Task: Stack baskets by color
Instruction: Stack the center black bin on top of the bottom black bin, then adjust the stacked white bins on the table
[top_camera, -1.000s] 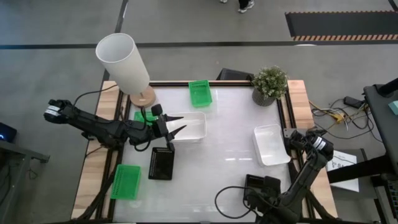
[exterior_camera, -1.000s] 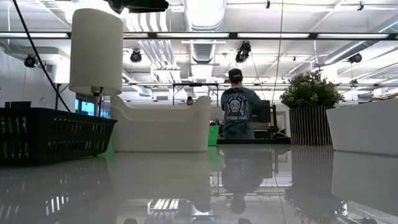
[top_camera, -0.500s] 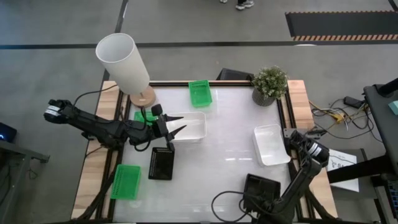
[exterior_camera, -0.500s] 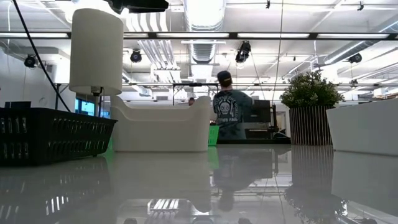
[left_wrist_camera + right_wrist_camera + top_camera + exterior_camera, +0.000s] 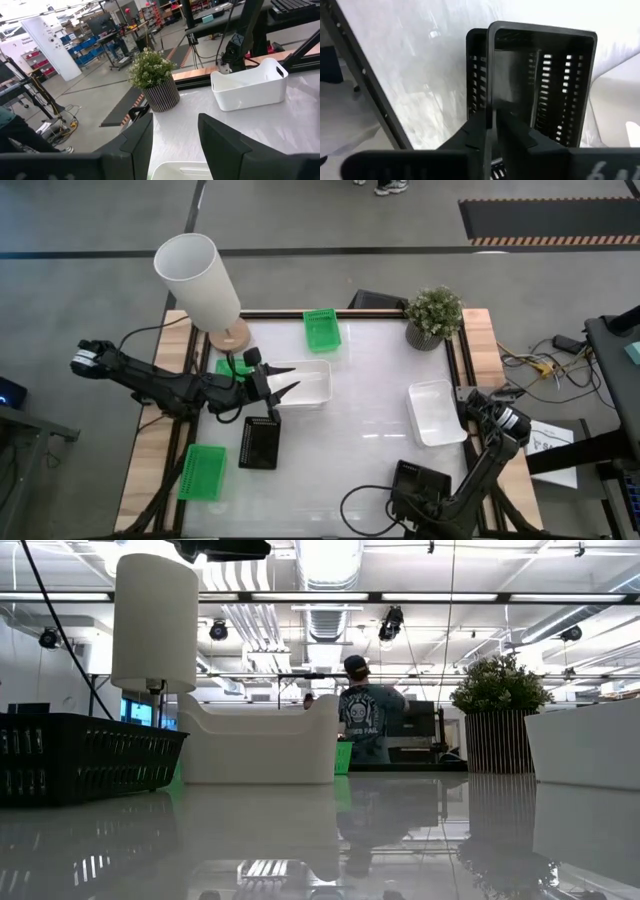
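Observation:
My right gripper (image 5: 492, 134) points down near the table's near right corner, shut on a black mesh basket (image 5: 540, 75) (image 5: 412, 478). A second black rim (image 5: 470, 55) shows close beside that basket's wall. Another black basket (image 5: 260, 443) rests on its base left of centre. My left gripper (image 5: 175, 145) hangs level and open above the near end of a white basket (image 5: 305, 383). Another white basket (image 5: 435, 412) stands at the right. Green baskets rest at the far edge (image 5: 322, 330), the near left (image 5: 203, 472) and partly under my left arm (image 5: 230, 366). My right gripper pinches one long side wall (image 5: 490, 107) of the black basket between its two fingers, one finger inside the basket and one outside. The fingers come from above, pointing down. The basket is open side up; whether it is clear of the table, I cannot tell.
A tall white lampshade (image 5: 197, 280) on a wooden foot leans at the far left corner. A potted plant (image 5: 433, 315) stands at the far right. The table's middle (image 5: 360, 430) is bare. A person (image 5: 362, 715) walks in the room beyond.
My right arm has shifted slightly toward the table's left and down over the black basket at the near right corner. The person beyond the table has walked a little to the left in the low view.

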Controlling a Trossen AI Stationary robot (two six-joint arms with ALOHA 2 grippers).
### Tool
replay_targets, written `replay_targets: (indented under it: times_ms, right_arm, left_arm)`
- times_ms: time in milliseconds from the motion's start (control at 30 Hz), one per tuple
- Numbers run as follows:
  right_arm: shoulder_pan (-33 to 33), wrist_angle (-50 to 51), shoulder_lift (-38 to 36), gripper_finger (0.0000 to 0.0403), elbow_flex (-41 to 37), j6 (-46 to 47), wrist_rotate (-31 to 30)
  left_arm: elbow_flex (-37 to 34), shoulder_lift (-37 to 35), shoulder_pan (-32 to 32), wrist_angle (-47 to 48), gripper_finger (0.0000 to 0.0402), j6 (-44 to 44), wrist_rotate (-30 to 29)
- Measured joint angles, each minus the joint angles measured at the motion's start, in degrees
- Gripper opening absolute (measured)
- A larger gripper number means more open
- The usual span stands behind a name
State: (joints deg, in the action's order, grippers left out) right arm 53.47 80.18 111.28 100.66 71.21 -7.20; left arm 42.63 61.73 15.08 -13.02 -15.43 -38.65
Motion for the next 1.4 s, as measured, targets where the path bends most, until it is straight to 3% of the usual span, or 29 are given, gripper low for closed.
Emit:
replay_targets:
  times_ms: [300, 533, 633, 833, 1100, 1233, 1400]
  right_arm:
    - [-0.04, 0.31, -0.25, 0.0117, 0.00, 1.71, -1.86]
    - [-0.04, 0.38, -0.26, 0.0143, 0.02, 1.02, -2.64]
    - [0.04, 0.44, -0.76, 0.0138, 0.01, -0.79, -7.57]
    - [0.15, 0.39, -3.86, 0.0113, -0.05, -5.84, -23.07]
    - [0.28, 0.36, -5.99, 0.0074, -0.50, -17.56, -38.35]
    - [0.28, 0.25, -7.19, 0.0058, -2.24, -22.84, -42.16]
    - [0.26, -1.03, -11.37, 0.0041, -8.19, -24.42, -42.48]
  left_arm:
    - [-0.50, 0.00, -0.01, 0.00, 0.0141, 0.01, 0.00]
    - [-0.55, 0.00, -0.01, -0.03, 0.0141, 0.04, 0.00]
    - [-0.57, 0.00, 0.00, -0.04, 0.0141, 0.10, 0.00]
    - [-0.77, 0.01, -0.01, -0.06, 0.0141, 1.67, 0.00]
    - [-0.85, 0.02, 0.01, 0.08, 0.0141, 6.13, 0.02]
    - [-1.05, 0.07, 0.01, 4.85, 0.0141, 14.33, 0.06]
    - [0.76, 0.07, 0.01, 19.99, 0.0141, 27.48, 2.49]
